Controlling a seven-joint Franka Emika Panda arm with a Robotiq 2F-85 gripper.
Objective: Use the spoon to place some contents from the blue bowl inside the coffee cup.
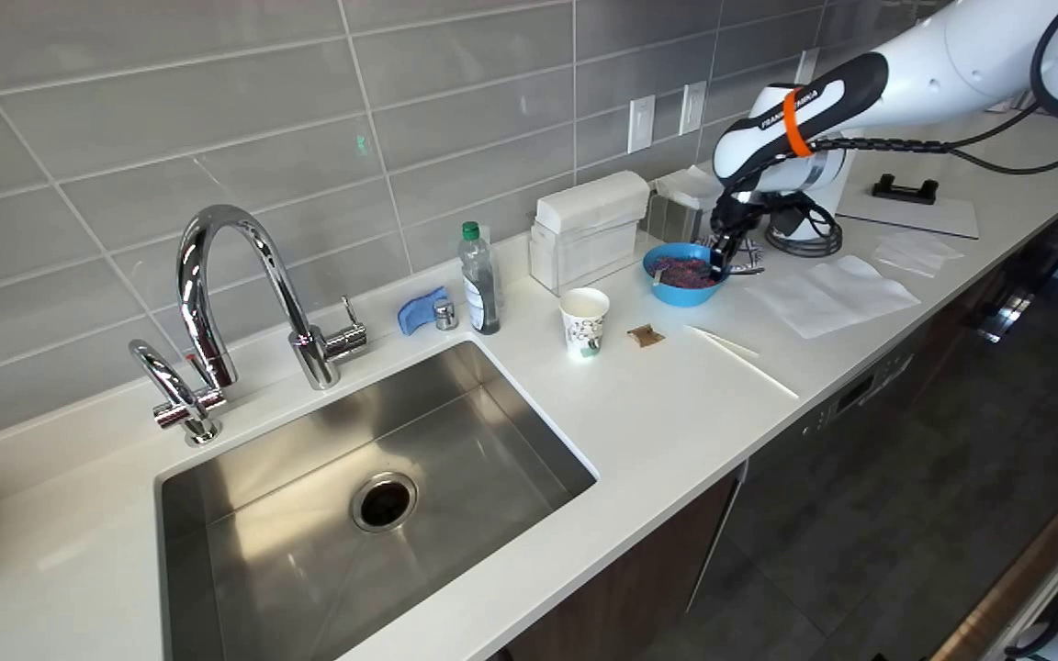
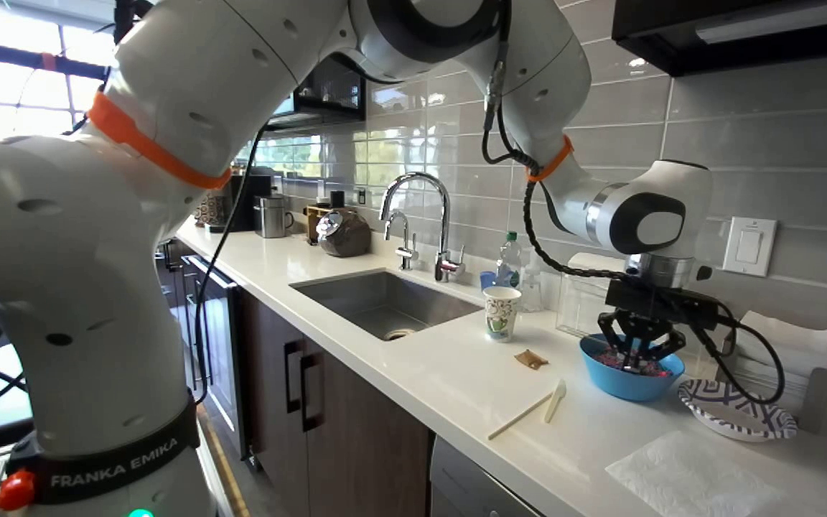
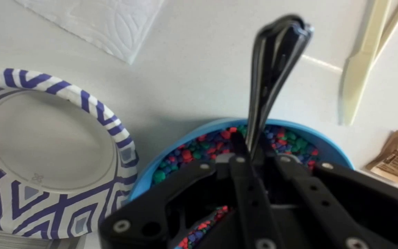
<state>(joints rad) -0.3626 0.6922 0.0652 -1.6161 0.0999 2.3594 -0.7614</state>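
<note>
Wrist view: gripper [image 3: 253, 148] closed around the spoon [image 3: 267, 79], which points near 12 o'clock; its slimness could permit twisting, spilling bits [image 3: 195, 152].

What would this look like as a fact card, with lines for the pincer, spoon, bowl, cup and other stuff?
Pincer: shut on the spoon, low over the blue bowl
Spoon: handle pokes out past the rim; scoop end hard to see
Blue bowl: holds red, green and blue bits
Coffee cup: white, patterned, upright; insides unclear
Other stuff: patterned dish beside the bowl, green-capped bottle by the sink
</note>
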